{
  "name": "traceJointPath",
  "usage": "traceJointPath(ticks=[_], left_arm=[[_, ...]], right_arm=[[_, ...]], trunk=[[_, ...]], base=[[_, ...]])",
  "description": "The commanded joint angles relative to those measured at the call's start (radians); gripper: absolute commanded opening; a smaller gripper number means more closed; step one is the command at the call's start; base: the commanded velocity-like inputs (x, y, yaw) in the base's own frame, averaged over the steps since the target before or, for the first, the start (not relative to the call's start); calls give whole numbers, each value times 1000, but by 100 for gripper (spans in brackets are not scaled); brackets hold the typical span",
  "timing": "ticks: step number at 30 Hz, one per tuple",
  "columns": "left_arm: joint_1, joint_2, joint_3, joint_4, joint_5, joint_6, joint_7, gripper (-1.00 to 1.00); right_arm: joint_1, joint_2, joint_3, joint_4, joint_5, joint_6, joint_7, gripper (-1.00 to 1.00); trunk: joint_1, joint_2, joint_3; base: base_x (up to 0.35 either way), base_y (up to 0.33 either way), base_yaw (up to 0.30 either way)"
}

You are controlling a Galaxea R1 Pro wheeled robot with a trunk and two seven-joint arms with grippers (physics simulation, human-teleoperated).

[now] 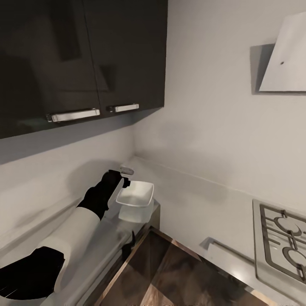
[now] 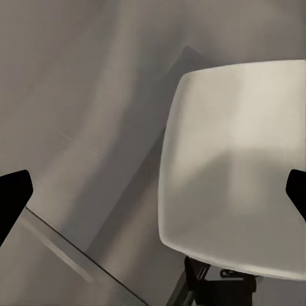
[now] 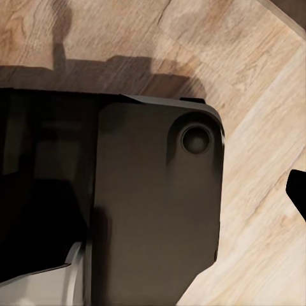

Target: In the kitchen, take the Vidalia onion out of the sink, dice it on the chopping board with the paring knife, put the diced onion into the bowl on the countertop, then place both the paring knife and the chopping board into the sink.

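1. We hang our left gripper (image 1: 124, 180) at the far rim of the bowl (image 1: 136, 194), which sits on the bench (image 1: 91, 238) near its end edge; the jaws stand wide apart, holding nothing.
2. The bowl, white, glossy and square with rounded corners, looks empty, so we judge the dicing and transfer undone.
3. Our right gripper (image 3: 299, 197) faces the wooden floor (image 3: 255, 76); its opening we cannot tell.
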Motion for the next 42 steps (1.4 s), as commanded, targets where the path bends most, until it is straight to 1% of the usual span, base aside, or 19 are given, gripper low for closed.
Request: traceJointPath(ticks=[1,11,30,42], left_arm=[[-1,0,-3,-1,7,4,7,100],[-1,0,-3,10,7,3,7,100],[-1,1,-3,12,7,3,7,100],[-1,1,-3,42,8,6,7,100]], right_arm=[[-1,0,-6,1,11,-2,-5,100],[-1,0,-6,1,11,-3,-5,100],[-2,0,-6,1,11,-3,-5,100],[-1,0,-6,1,11,-3,-5,100]], trunk=[[1,-2,-4],[1,-2,-9],[1,-2,-9],[1,-2,-17]], base=[[84,0,0],[190,0,0],[6,0,0],[0,0,0]])
